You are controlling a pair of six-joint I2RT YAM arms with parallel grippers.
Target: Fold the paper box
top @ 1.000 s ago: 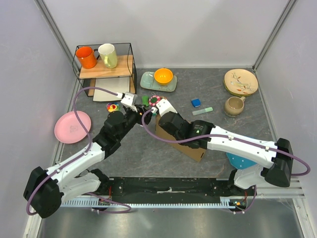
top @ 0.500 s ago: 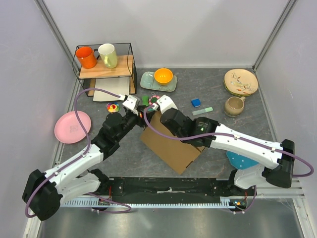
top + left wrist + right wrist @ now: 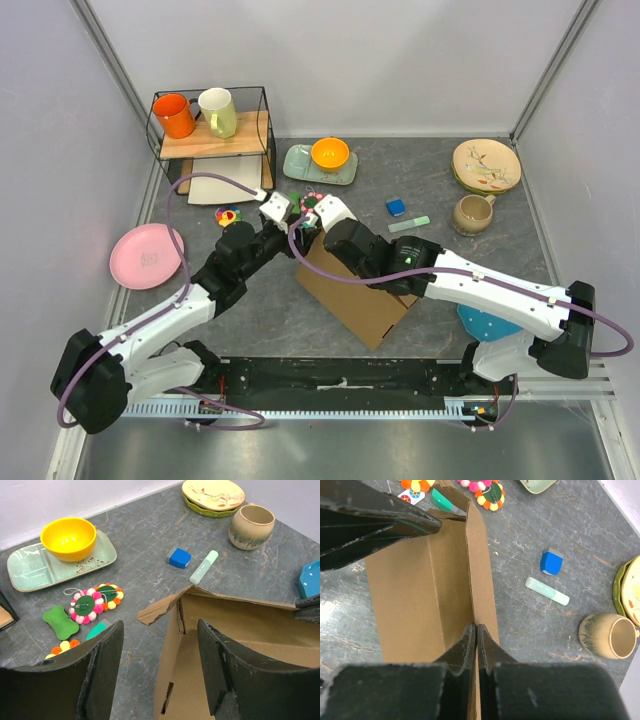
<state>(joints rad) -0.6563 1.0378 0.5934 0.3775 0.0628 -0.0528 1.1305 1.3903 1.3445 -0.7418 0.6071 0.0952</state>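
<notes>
The paper box (image 3: pixel 355 295) is a brown cardboard mailer held up above the table with one side wall raised. In the right wrist view my right gripper (image 3: pixel 476 630) is shut on the top edge of that raised wall of the paper box (image 3: pixel 415 590). My left gripper (image 3: pixel 160 667) is open, and its fingers (image 3: pixel 102 672) stand either side of another upright wall of the paper box (image 3: pixel 240 630) without touching it. From above, the left gripper (image 3: pixel 288 212) and the right gripper (image 3: pixel 312 222) meet at the box's far corner. Part of the box is hidden under the right arm.
Felt toys (image 3: pixel 92 602) lie just left of the box. Beyond it are a yellow bowl (image 3: pixel 330 153) on a green tray, a blue block (image 3: pixel 396 207), a mint marker (image 3: pixel 409 224), a tan mug (image 3: pixel 470 213) and plates (image 3: pixel 486 164). A pink plate (image 3: pixel 148 256) and a mug rack (image 3: pixel 212 130) stand at the left.
The box has swung. My left gripper has moved right to the box corner and opened wider. The right jaws have stayed closed on the wall.
</notes>
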